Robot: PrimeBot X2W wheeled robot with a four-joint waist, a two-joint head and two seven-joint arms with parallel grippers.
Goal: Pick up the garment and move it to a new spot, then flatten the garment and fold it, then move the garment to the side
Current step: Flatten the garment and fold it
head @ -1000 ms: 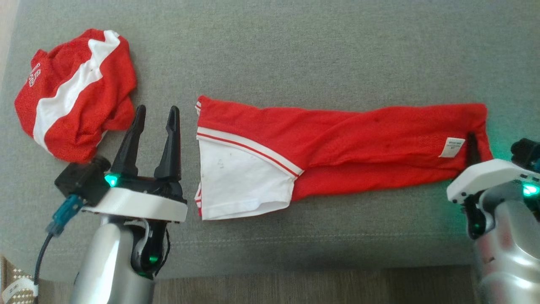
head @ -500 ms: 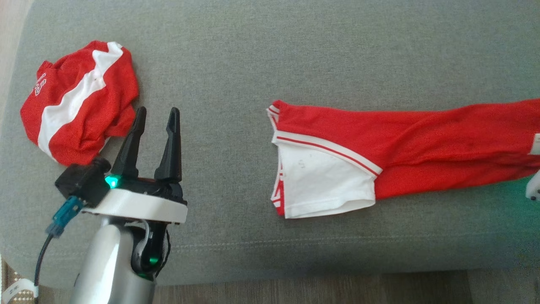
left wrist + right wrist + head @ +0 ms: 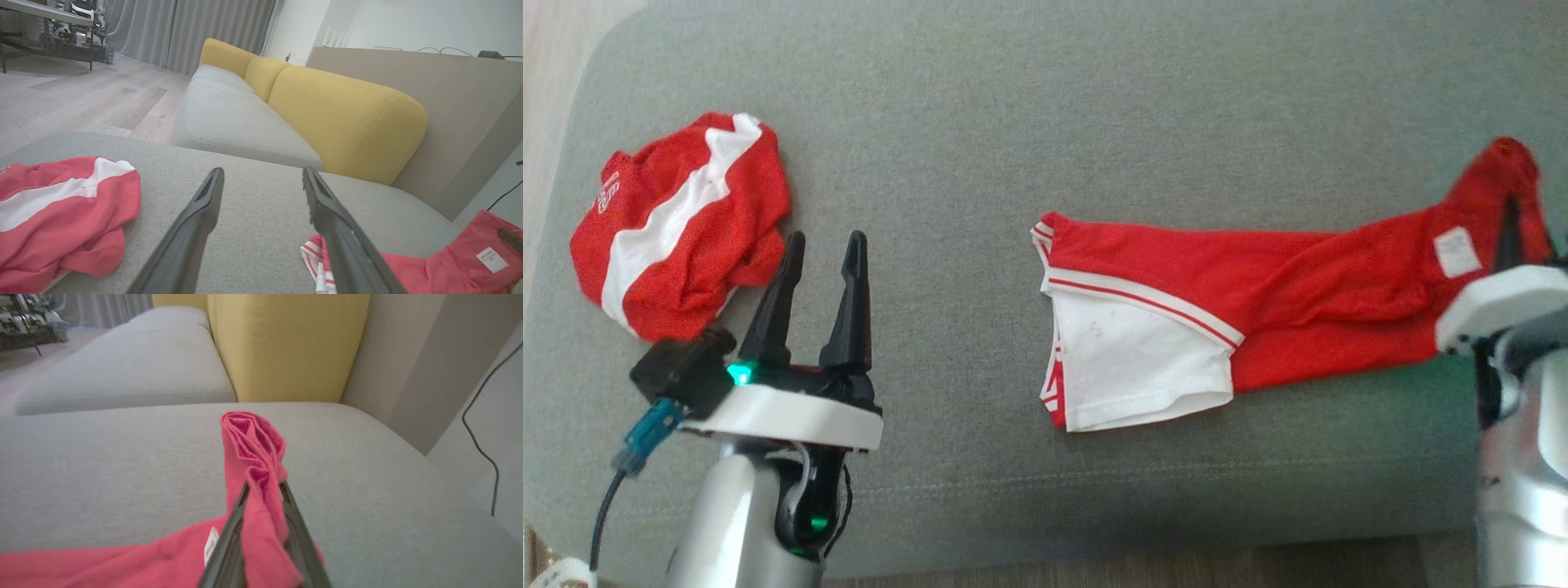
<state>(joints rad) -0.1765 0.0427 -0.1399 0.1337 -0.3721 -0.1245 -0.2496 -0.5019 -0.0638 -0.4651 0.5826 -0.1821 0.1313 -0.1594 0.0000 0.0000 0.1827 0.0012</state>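
From the head view, the garment (image 3: 1258,286), red with a white panel and striped trim at its left end, lay stretched across the grey cushion (image 3: 1013,122), right of centre. Its right end was lifted off the fabric and pinched in the right claw (image 3: 1512,214), just beside a white label (image 3: 1456,251). The rest lay flat, a little rumpled. The left claw (image 3: 826,245) hovered at the lower left with its fingers spread wide and nothing between them. It stood well apart from the garment and close beside a crumpled red-and-white top (image 3: 678,229) heaped near the cushion's left edge.

In the left wrist view, the two dark fingers stood far apart over bare grey cloth. The crumpled top sat to their left, and the garment's striped end peeked out behind the right finger. A yellow backrest (image 3: 347,118) rose beyond.

In the right wrist view, the fingers were nearly together, gripping a bunched fold of red cloth that stood up above their tips. The rest of the cloth trailed down to the lower left onto the cushion. A black cable (image 3: 478,437) hung against the wall at the right.
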